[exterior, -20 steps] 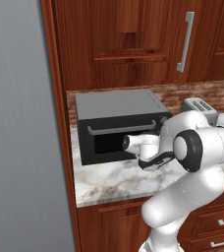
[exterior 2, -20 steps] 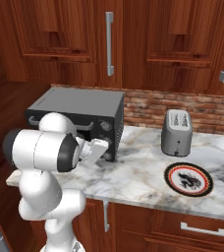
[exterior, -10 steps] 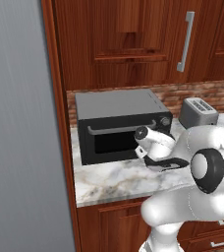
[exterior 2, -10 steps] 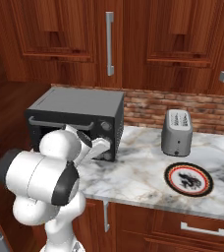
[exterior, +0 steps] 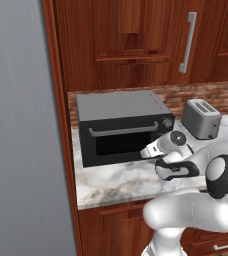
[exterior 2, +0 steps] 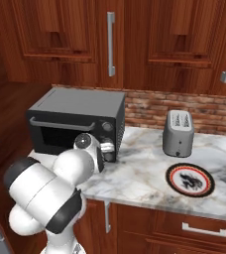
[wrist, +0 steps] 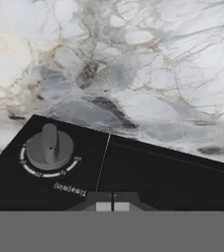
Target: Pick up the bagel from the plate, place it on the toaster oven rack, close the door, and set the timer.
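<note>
Door [exterior: 123, 141] now swung shut, the gripper [wrist: 113, 205] closes its fingers together, empty, and hangs near the timer knob [wrist: 49, 146]. Plate [exterior 2: 190, 179] sits bare; bagel presumably inside; timer remains.

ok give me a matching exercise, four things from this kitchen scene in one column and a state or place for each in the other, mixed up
Things:
1. door
2. plate
3. timer knob
4. toaster

States or places:
A. stands by the brick wall, right of the oven
B. closed, with its silver bar handle across the top
C. lies bare on the marble counter
D. grey dial on the black panel, above the marking "Time(min)"

Pairs: 1-B, 2-C, 3-D, 4-A
</note>
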Motion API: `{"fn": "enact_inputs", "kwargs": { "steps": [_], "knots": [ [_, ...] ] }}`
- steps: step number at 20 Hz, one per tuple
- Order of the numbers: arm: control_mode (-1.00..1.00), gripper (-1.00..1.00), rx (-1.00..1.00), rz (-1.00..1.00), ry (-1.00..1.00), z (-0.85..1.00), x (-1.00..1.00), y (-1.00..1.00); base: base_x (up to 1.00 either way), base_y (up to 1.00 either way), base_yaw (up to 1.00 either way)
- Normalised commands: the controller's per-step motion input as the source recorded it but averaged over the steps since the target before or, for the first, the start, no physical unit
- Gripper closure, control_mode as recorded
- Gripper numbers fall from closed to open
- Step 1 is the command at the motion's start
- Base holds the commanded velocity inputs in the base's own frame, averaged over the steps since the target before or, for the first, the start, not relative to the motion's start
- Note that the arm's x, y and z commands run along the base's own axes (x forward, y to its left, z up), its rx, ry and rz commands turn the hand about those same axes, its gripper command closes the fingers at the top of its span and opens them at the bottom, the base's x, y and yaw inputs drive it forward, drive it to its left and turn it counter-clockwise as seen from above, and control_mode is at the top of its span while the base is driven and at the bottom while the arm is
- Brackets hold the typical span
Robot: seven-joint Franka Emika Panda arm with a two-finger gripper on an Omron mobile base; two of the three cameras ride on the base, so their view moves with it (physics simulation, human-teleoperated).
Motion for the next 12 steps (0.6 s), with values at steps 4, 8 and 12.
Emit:
{"fn": "enact_inputs", "kwargs": {
  "steps": [4,8,12],
  "knots": [
    [-1.00,1.00,0.28,0.12,0.00,0.00,0.64,-0.75,0.00,0.00,0.00],
    [-1.00,1.00,0.19,0.07,0.02,0.00,0.23,-0.68,0.00,0.00,0.00],
    [-1.00,1.00,0.03,0.05,0.03,0.24,-0.09,-0.40,0.00,0.00,0.00]
  ]
}}
